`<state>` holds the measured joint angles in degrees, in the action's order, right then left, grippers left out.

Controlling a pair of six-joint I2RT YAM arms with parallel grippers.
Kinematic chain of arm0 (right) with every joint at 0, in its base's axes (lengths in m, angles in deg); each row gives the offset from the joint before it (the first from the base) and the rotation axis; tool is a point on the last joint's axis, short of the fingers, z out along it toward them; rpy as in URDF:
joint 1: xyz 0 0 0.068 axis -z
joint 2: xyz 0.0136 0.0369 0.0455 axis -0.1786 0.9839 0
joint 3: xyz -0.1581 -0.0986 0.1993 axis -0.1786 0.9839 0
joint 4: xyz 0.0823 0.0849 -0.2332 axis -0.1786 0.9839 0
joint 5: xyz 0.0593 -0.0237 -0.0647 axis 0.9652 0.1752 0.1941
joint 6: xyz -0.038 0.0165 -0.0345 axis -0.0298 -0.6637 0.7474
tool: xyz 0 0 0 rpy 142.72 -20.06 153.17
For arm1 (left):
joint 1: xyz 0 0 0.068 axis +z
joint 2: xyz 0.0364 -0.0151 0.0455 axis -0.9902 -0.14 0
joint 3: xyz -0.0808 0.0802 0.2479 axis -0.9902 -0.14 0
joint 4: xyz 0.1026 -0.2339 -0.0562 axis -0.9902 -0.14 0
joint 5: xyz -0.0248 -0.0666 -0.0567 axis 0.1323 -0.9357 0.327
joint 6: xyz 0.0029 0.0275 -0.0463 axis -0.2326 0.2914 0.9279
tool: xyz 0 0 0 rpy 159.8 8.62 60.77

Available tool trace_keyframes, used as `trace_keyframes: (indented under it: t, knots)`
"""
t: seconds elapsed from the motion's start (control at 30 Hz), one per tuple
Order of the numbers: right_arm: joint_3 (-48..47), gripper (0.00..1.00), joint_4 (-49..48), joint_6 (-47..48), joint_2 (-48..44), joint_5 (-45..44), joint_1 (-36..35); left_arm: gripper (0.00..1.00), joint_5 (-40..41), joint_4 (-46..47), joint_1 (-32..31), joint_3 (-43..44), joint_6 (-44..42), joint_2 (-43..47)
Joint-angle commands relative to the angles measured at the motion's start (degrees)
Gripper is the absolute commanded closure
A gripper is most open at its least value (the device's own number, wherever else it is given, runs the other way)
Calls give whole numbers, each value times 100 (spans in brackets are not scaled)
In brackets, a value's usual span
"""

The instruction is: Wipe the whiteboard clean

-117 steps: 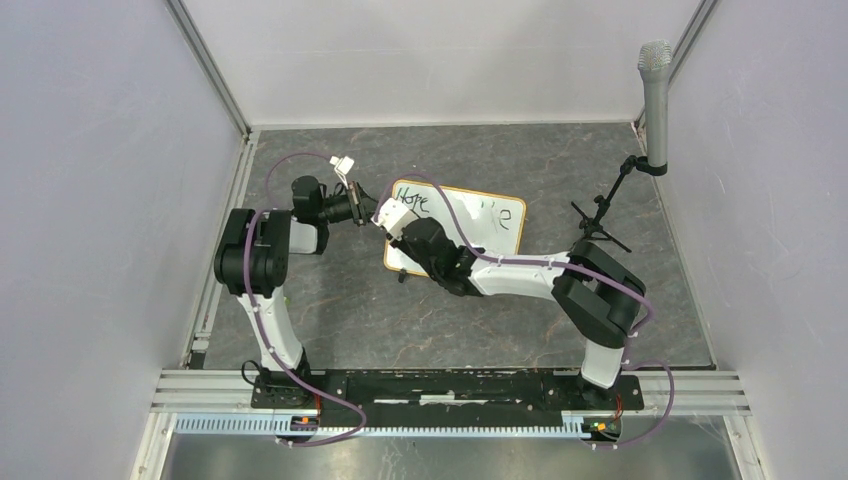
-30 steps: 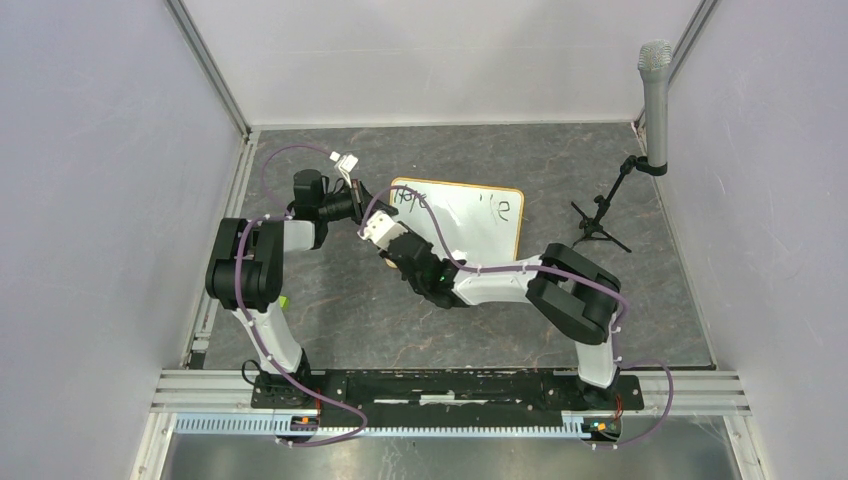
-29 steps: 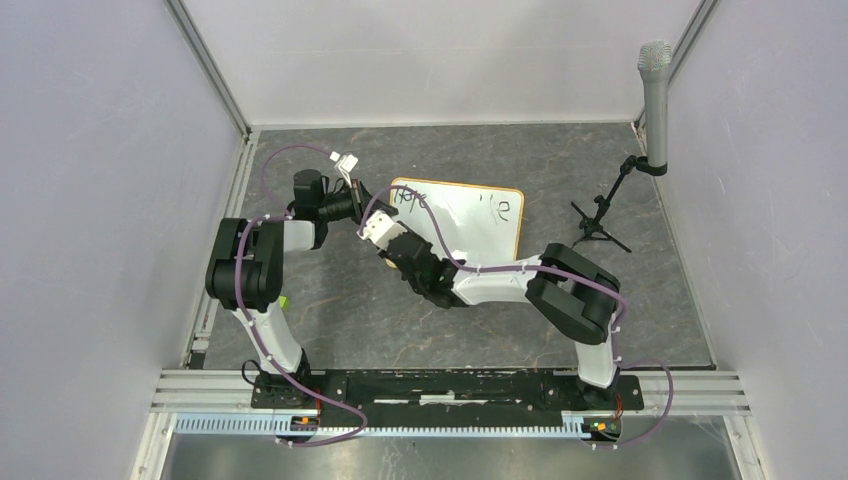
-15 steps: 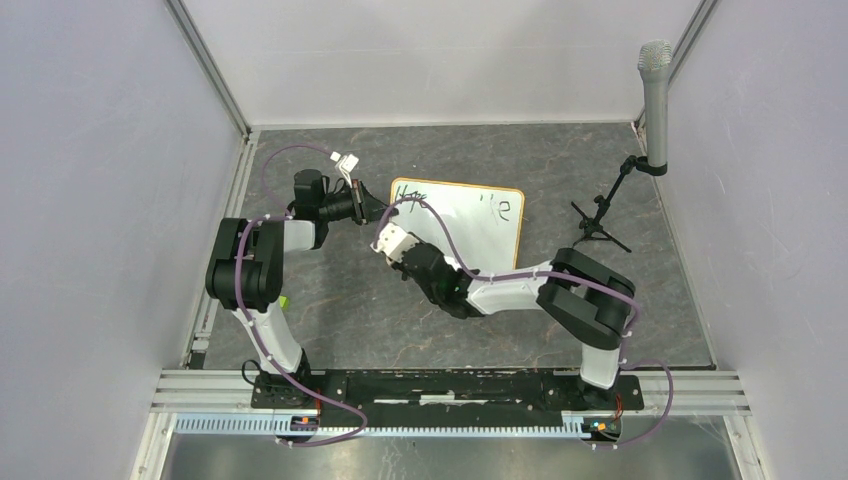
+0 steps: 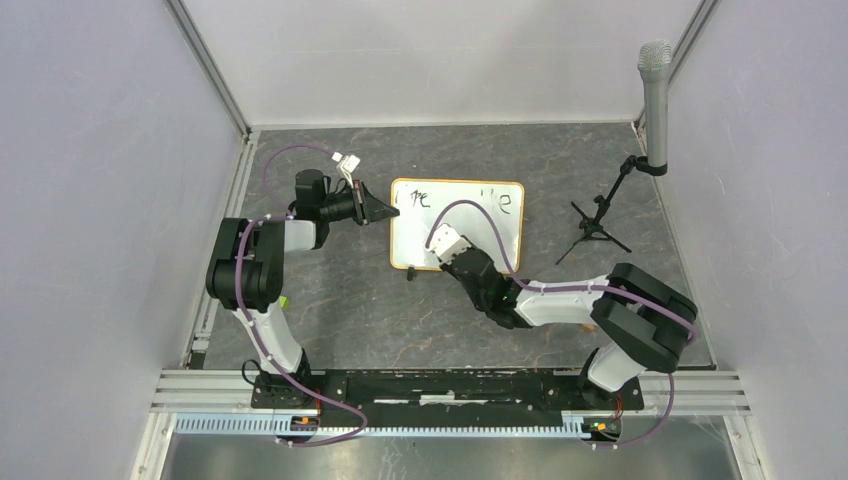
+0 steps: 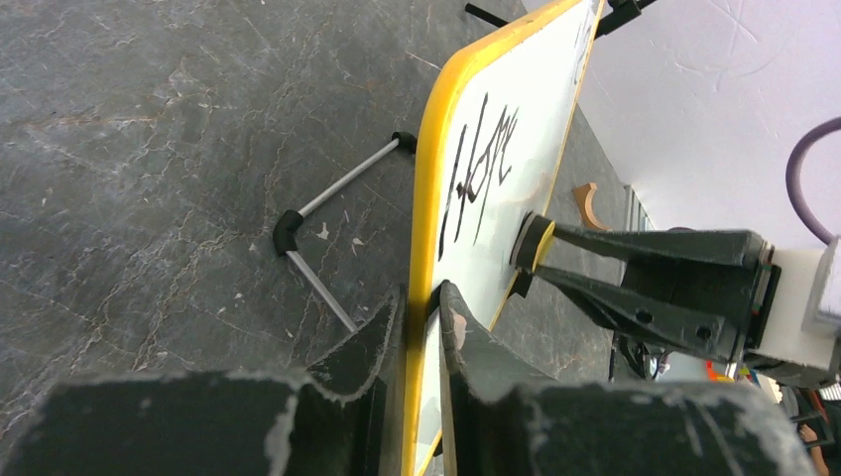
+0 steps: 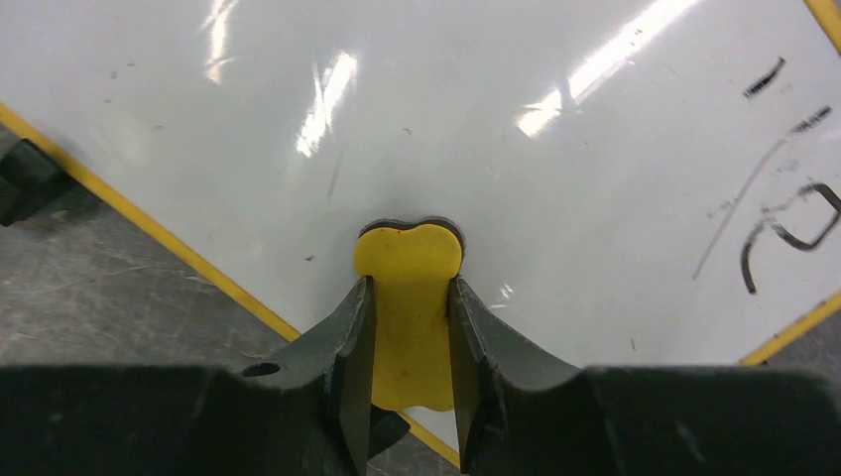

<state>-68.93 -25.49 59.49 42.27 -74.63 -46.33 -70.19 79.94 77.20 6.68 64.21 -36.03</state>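
The whiteboard (image 5: 470, 215) with its yellow-orange frame stands tilted on the dark table. "Hope" (image 6: 481, 169) is written in black at its upper left, and fainter marks (image 7: 783, 218) sit at its upper right. My left gripper (image 5: 385, 212) is shut on the board's left edge (image 6: 421, 307), one finger on each face. My right gripper (image 5: 436, 252) is shut on a yellow eraser (image 7: 409, 297), whose tip presses on the white surface near the middle of the lower edge. The eraser also shows in the left wrist view (image 6: 533, 243).
A microphone (image 5: 655, 95) on a small black tripod (image 5: 595, 225) stands at the right of the board. A wire prop leg (image 6: 327, 198) sticks out behind the board. A black clip foot (image 7: 25, 178) sits on its lower edge. Grey walls enclose the table.
My right gripper with the eraser has slid from the board's left edge right and down onto its lower part, and its elbow has swung right. The board has turned squarer. The left gripper keeps its hold.
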Motion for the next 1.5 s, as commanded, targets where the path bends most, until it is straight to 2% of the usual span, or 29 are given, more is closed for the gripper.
trace_keyframes:
  t: [0.0, 0.27, 0.4, 0.67, 0.93, 1.27, 1.47]
  knots:
    - [238, 65, 283, 18, -269, -546, 290, 98, 530, -410, 16, 19, -383, -77]
    - [-194, 65, 297, -122, 39, -244, 21, 98, 541, -418, 14, 24, -369, -86]
    - [-862, 65, 287, -88, 582, -66, -281, 98, 549, -420, 14, 23, -378, -85]
    - [-1955, 65, 227, -174, 1291, 362, -295, 98, 570, -483, 10, 48, -396, -90]
    - [-2059, 64, 222, -141, 975, 41, 125, 98, 633, -496, 11, 33, -404, -68]
    - [-1578, 63, 187, 70, 234, -131, 890, 98, 781, -560, -53, -3, -550, 20]
    - [-2053, 63, 506, -36, 506, 235, 906, 98, 874, -666, -134, -18, -684, 82]
